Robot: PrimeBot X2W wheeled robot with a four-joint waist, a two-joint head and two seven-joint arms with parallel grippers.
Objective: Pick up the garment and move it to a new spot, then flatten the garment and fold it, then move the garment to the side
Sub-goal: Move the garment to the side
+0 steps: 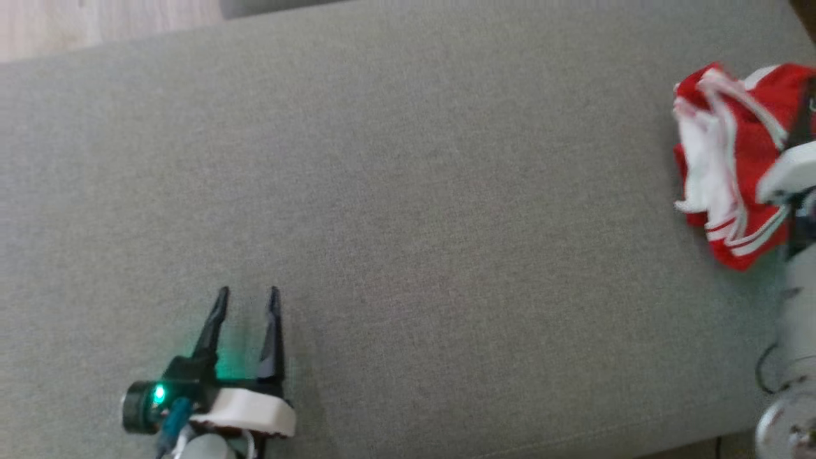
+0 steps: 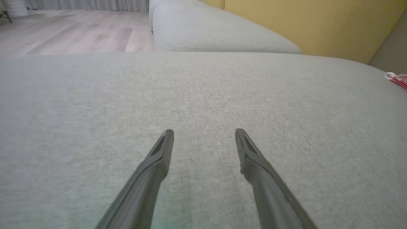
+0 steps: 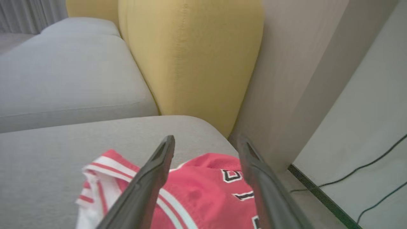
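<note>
Worry: red-and-white cloth garment [image 1: 714, 159] bunched at grey cushion [image 1: 408, 191] edge; could have slid off. Left gripper [image 1: 247, 292], right gripper [image 3: 206, 137] fingers spread, pinched nothing.

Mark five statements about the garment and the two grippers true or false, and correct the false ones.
1. The garment lies crumpled near the right end of the grey cushion. True.
2. The left gripper is shut on the garment. False: it stands open over bare cushion, well away from the garment.
3. The right gripper stands open, with the garment just beneath it. True.
4. The garment is blue with yellow stripes. False: it is red with white stripes.
5. A yellow cushion stands beyond the garment in the right wrist view. True.
</note>
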